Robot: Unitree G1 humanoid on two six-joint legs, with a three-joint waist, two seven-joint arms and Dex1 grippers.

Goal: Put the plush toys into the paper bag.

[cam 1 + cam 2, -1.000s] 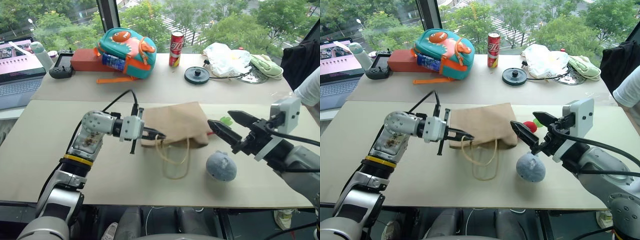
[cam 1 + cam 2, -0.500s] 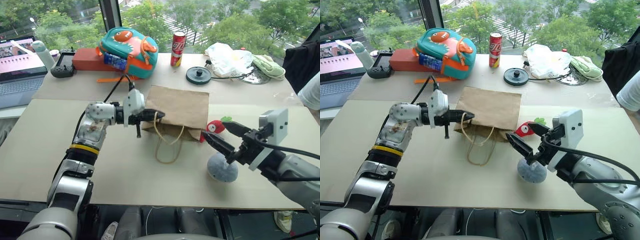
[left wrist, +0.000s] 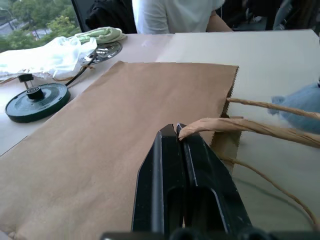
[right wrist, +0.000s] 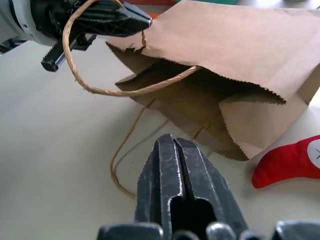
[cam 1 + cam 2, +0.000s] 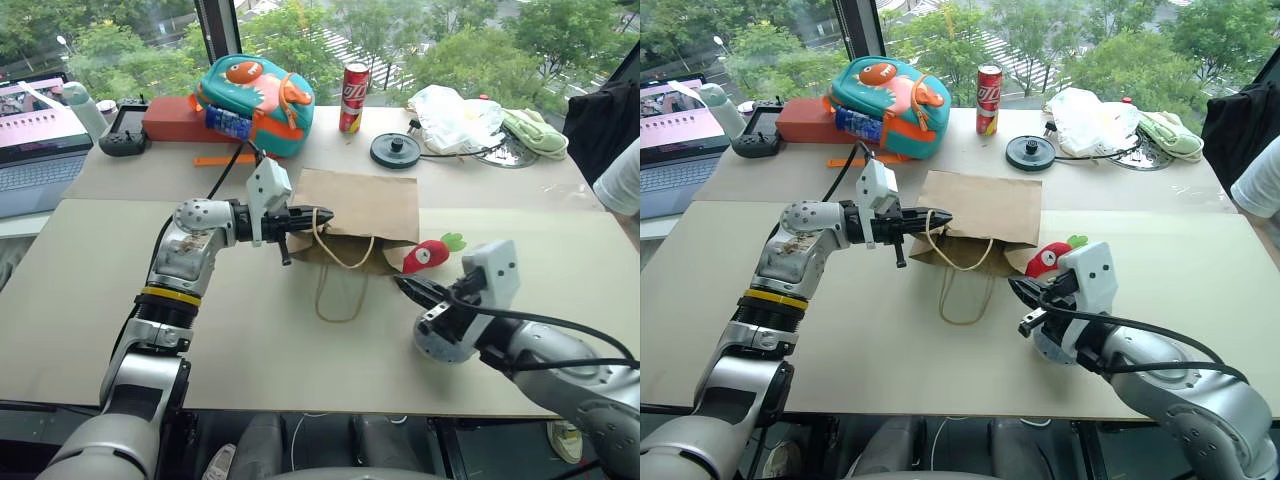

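The brown paper bag (image 5: 365, 205) lies on its side in mid-table, mouth (image 4: 190, 95) facing me. My left gripper (image 5: 303, 220) is shut on its upper cord handle (image 3: 225, 125) and holds the mouth's top edge up. The red radish plush toy (image 5: 430, 253) lies just right of the mouth. Closer to the front edge sits the grey-blue plush toy (image 5: 437, 343), mostly hidden under my right hand. My right gripper (image 5: 403, 285) points toward the bag, shut, with nothing seen between its fingers (image 4: 160, 165). The bag's lower handle (image 5: 338, 300) trails on the table.
Along the back of the table (image 5: 120, 280) stand a teal-and-orange fish backpack (image 5: 255, 90), a red can (image 5: 352, 97), a black disc (image 5: 395, 150), a white plastic bag (image 5: 455, 115) and a laptop (image 5: 35, 140). A person's white sleeve (image 5: 620, 185) is at the right edge.
My right gripper has gone from wide open to shut and sunk leftward over the grey-blue toy. My left gripper lifted the bag's handle, opening the mouth.
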